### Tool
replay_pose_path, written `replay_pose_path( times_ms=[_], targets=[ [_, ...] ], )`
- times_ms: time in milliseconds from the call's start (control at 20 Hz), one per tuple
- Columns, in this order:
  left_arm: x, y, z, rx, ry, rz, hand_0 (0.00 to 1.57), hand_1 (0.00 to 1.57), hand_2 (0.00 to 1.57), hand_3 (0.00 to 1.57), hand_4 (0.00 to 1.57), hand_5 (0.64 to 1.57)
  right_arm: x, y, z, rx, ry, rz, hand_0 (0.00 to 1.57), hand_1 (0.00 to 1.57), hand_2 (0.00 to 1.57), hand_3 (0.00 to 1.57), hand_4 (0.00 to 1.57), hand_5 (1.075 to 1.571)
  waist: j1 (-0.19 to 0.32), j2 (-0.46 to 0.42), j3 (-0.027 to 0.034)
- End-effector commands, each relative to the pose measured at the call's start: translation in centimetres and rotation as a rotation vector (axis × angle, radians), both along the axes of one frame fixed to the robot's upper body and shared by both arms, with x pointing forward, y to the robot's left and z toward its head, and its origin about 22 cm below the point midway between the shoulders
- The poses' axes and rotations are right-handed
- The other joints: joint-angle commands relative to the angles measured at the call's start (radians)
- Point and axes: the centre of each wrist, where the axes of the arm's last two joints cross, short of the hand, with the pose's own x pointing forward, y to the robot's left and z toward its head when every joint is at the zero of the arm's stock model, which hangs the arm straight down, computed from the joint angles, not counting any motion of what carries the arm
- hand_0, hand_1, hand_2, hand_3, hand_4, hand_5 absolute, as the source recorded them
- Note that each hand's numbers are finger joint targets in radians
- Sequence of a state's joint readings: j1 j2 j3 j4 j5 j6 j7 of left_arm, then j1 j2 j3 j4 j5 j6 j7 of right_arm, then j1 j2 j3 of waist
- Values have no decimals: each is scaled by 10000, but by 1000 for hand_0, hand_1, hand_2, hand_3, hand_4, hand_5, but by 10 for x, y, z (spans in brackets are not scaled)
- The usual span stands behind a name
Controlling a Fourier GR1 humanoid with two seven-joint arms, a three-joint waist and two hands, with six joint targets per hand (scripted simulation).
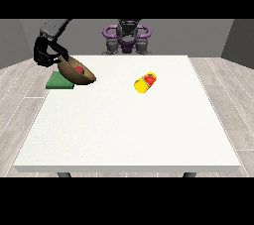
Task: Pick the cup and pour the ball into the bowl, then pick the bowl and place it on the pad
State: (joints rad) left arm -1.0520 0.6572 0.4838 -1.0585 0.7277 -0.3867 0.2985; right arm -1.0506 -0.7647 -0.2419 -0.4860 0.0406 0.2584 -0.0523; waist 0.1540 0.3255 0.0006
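One black robot hand (46, 53) at the view's left pinches the rim of a tilted brown wooden bowl (85, 76) holding a red ball (79, 70), above the green square pad (59, 81). A steeper tilt could spill the ball onto the white worktop (124, 130). The yellow cup (145, 83) lies toppled mid-worktop.

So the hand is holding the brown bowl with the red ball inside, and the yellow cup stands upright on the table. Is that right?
Not quite. In the front view the yellow cup lies on its side. The hand does hold the brown bowl, red ball inside.

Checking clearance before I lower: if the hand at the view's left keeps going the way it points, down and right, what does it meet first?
Beyond the bowl that hand holds, probably the green pad below; depth is unclear.
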Motion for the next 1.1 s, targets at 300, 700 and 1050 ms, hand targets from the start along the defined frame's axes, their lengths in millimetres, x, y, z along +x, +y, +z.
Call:
replay_pose_path(
  times_ms=[300,700,1050],
  targets=[
    [-18,43,-33,-297,727,1318,0,0,0,0,0,1571,-49,-22,-171,2632,1280,-2264,1571,1571,1571,1062,1145,1567,-1295,-718,10],
    [-35,10,16,-177,-352,497,0,0,0,0,0,1571,-78,-63,-170,2742,165,-2257,1571,1571,1571,811,1184,1565,-830,402,25],
    [-64,16,34,312,-1097,844,0,0,0,0,0,1568,-100,-80,-186,4046,200,-3479,1571,1571,1571,1571,633,1560,-685,943,34]
  ],
)
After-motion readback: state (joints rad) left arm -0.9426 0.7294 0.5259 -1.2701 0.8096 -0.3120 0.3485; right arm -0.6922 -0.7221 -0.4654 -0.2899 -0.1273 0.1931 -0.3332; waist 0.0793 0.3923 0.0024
